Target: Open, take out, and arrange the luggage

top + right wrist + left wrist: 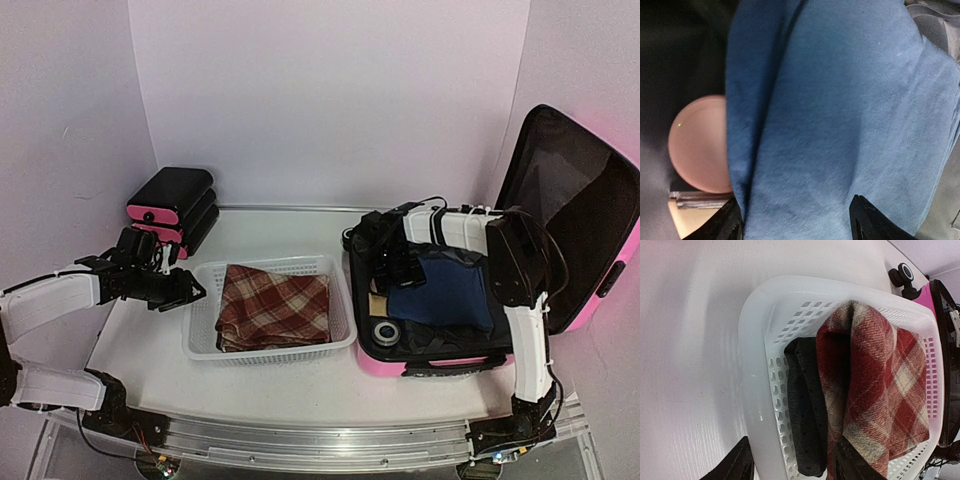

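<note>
- The pink luggage [580, 215] sits at the table's 3 o'clock, open, with its black-lined lid standing up against the right wall.
- The right gripper [797, 220] is inside the luggage. Its fingers are wide apart, astride a fold of blue cloth [840, 125], and nothing is visibly pinched.
- A pinkish round disc [697, 145] lies at the cloth's 9 o'clock.
- The left gripper [792, 465] hovers at 9 o'clock of the white mesh basket [200, 345], about half open and holding nothing.
- In the basket, a red plaid cloth [275, 305] lies over a dark grey cloth [805, 415].
- A black drawer unit [172, 205] stands at 10 o'clock.
</note>
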